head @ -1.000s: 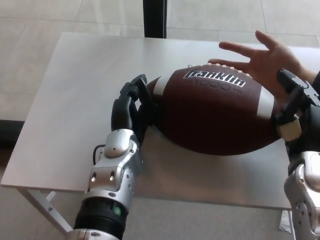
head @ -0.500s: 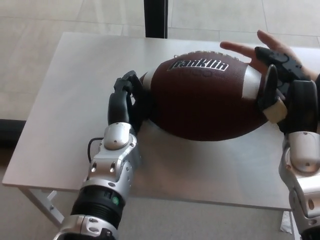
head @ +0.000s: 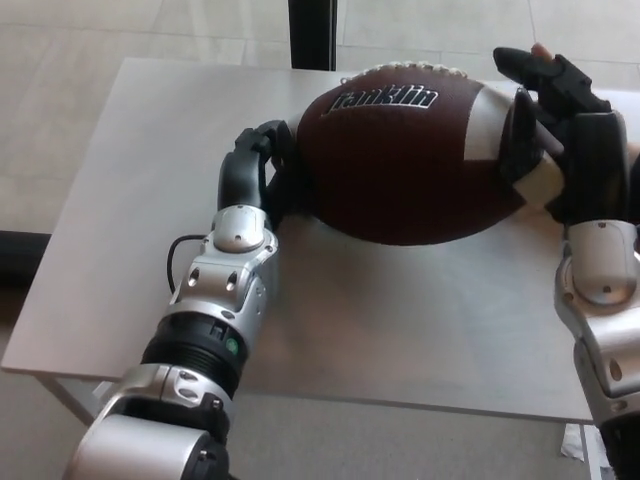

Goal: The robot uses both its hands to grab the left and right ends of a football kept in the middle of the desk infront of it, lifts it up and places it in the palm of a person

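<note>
1. Head view, the grip: the left hand [head: 262, 172] is closed against the left end of the Franklin football [head: 405, 155], and the right hand [head: 560, 140] is closed round its right end by the white stripe; the two hands carry the ball between them above the far right part of the surface [head: 130, 230]
2. Head view, the change: over the last second the ball has travelled up and away from the robot, from over the middle of the surface toward its far edge, and both arms have reached further out with it
3. The person's hand [head: 541, 50], plain to see a second ago behind the ball, is now almost wholly hidden by the right hand and the ball; only a fingertip shows
4. My reading: the lift is still under way; the ball is not yet being lowered or let go
5. Count: one football, two robot hands, one person's hand, one surface
</note>
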{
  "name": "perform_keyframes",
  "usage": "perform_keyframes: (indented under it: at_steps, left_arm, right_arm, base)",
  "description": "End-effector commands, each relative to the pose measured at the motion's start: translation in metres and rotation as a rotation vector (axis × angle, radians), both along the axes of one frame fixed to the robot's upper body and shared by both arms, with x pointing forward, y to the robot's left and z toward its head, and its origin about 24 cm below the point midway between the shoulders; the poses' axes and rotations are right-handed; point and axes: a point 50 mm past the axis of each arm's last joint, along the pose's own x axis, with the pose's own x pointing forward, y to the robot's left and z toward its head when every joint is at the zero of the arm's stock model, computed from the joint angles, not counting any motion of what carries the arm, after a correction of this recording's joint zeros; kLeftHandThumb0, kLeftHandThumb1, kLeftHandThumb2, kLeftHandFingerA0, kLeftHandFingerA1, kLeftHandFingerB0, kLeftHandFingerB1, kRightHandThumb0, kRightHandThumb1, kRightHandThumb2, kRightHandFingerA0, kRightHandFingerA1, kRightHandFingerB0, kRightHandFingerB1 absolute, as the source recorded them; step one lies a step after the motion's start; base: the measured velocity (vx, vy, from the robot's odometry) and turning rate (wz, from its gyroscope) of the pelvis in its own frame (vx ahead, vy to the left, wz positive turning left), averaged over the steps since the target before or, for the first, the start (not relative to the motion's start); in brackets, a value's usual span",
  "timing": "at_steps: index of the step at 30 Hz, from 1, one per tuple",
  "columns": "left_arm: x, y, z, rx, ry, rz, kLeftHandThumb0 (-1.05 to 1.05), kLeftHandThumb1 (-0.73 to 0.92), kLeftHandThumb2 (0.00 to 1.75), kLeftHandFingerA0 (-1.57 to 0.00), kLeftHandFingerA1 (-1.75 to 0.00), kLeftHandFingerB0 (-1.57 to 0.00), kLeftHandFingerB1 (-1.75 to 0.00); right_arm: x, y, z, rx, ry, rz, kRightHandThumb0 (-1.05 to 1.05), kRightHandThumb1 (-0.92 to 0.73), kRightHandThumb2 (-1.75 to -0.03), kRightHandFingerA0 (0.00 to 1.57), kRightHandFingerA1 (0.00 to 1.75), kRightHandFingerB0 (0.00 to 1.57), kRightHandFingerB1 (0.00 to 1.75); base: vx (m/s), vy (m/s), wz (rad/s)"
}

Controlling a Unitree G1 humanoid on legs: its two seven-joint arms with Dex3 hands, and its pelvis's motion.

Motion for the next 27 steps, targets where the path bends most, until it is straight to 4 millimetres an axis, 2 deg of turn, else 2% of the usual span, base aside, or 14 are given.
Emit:
perform_keyframes:
  at_steps: [1,2,6,8,9,10,14,17,18,21,22,23,26,27]
  left_arm:
    - [0.013,-0.064,0.054,-0.067,-0.084,-0.274,-0.71,0.87,0.66,-0.68,-0.82,-0.36,-0.37]
    - [0.015,-0.065,0.059,-0.083,-0.091,-0.273,-0.71,0.85,0.66,-0.68,-0.90,-0.37,-0.36]
    - [0.023,-0.067,0.088,0.002,-0.137,-0.285,-0.71,0.90,0.67,-0.67,-0.83,-0.38,-0.41]
    - [0.024,-0.067,0.092,0.006,-0.172,-0.298,-0.70,0.91,0.67,-0.67,-0.83,-0.39,-0.39]
    - [0.028,-0.068,0.112,-0.039,-0.210,-0.274,-0.70,0.87,0.66,-0.75,-0.88,-0.44,-0.42]
    - [0.028,-0.069,0.117,-0.118,-0.246,-0.266,-0.61,0.83,0.64,-0.54,-0.88,-0.46,-0.50]
    - [0.030,-0.067,0.131,-0.080,-0.269,-0.300,-0.72,0.89,0.67,-0.78,-0.92,-0.40,-0.41]
    - [0.032,-0.066,0.135,-0.092,-0.260,-0.286,-0.68,0.88,0.67,-0.72,-0.77,-0.38,-0.35]
    - [0.032,-0.066,0.139,-0.066,-0.280,-0.290,-0.66,0.91,0.67,-0.74,-0.76,-0.37,-0.37]
    - [0.032,-0.069,0.149,-0.073,-0.315,-0.270,-0.59,0.68,1.11,-0.81,-0.86,-0.29,-0.55]
    - [0.033,-0.073,0.156,-0.011,-0.306,-0.299,-0.66,0.89,0.66,-0.78,-0.87,-0.38,-0.41]
    - [0.033,-0.075,0.160,-0.007,-0.283,-0.290,-0.65,0.87,0.66,-0.76,-0.84,-0.39,-0.40]
    - [0.036,-0.079,0.169,0.296,-0.258,-0.326,-0.66,0.89,0.67,-0.43,-0.70,-0.55,-0.60]
    - [0.037,-0.080,0.166,0.236,-0.213,-0.338,-0.66,0.86,0.66,-0.51,-0.98,-0.61,-0.68]
  right_arm:
    - [0.004,0.049,0.028,-0.009,-0.081,0.236,-0.94,-0.72,-0.95,0.66,0.68,0.50,0.49]
    - [0.005,0.048,0.032,-0.009,-0.093,0.236,-0.90,-0.92,-0.69,0.61,0.59,0.52,0.41]
    - [0.011,0.046,0.054,0.031,-0.150,0.218,-0.90,-0.91,-0.67,0.65,0.59,0.56,0.42]
    - [0.012,0.044,0.059,0.038,-0.148,0.222,-0.94,-0.70,-0.94,0.66,0.67,0.51,0.49]
    - [0.017,0.043,0.075,0.075,-0.167,0.223,-0.89,-0.88,-0.67,0.81,0.81,0.57,0.43]
    - [0.018,0.042,0.079,0.073,-0.173,0.223,-0.89,-0.89,-0.69,0.79,0.77,0.55,0.42]
    - [0.019,0.042,0.092,0.088,-0.198,0.233,-0.88,-0.88,-0.66,0.89,0.95,0.54,0.44]
    - [0.021,0.043,0.097,0.075,-0.209,0.226,-0.89,-0.90,-0.67,0.73,0.70,0.54,0.43]
    - [0.021,0.042,0.100,0.057,-0.218,0.215,-0.89,-0.91,-0.70,1.00,1.50,0.56,0.47]
    - [0.022,0.041,0.106,0.030,-0.244,0.202,-0.88,-0.92,-0.68,1.07,1.57,0.58,0.47]
    - [0.022,0.037,0.112,0.048,-0.259,0.200,-0.88,-0.92,-0.68,0.67,0.92,0.54,0.47]
    - [0.023,0.035,0.114,0.066,-0.262,0.193,-0.87,-0.92,-0.68,0.58,0.63,0.52,0.45]
    - [0.027,0.022,0.119,0.109,-0.244,0.175,-0.88,-0.92,-0.70,0.75,0.73,0.50,0.44]
    - [0.029,0.017,0.116,0.142,-0.223,0.152,-0.87,-0.92,-0.69,0.68,0.65,0.50,0.44]
  base:
    - [0.00,0.000,0.00]
    - [0.00,0.000,0.00]
    - [0.00,0.000,0.00]
    - [0.00,0.000,0.00]
    - [0.00,0.000,0.00]
    - [0.00,0.000,0.00]
    - [0.00,0.000,0.00]
    - [0.00,0.000,0.00]
    - [0.00,0.000,0.00]
    - [0.00,0.000,0.00]
    - [0.00,0.000,0.00]
    - [0.00,0.000,0.00]
    - [0.00,0.000,0.00]
    - [0.00,0.000,0.00]
